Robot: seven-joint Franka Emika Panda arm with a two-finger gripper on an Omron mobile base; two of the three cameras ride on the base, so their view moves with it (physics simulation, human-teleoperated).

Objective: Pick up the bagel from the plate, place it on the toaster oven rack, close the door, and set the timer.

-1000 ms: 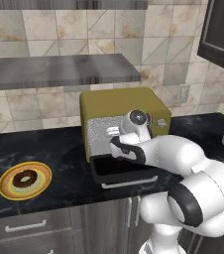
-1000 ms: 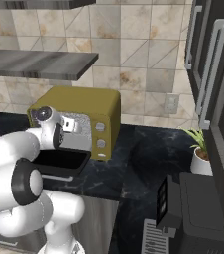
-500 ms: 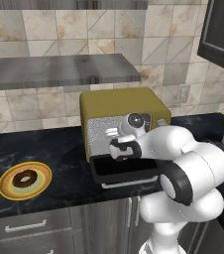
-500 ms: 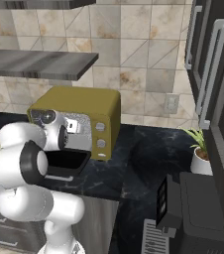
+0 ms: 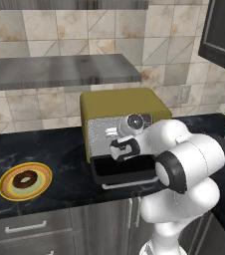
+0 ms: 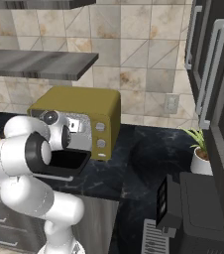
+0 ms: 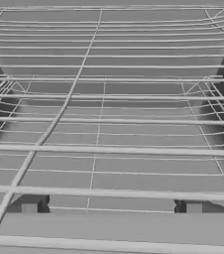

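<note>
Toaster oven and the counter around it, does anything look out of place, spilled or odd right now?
Nothing looks spilled or damaged. The door hangs open with the open tool in front of the toaster oven rack, while the bagel lies on its plate, off to the left on the counter.

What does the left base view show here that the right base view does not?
Left base view alone: the bagel, lying on the plate at the left of the counter. Right base view alone: two knobs on the oven's front and a black appliance at lower right. Both: the olive-yellow toaster oven, its door folded down open, the speckled toaster oven rack inside, the end effector, open and empty, in front of the oven's mouth, a wall outlet, and a potted plant.
</note>
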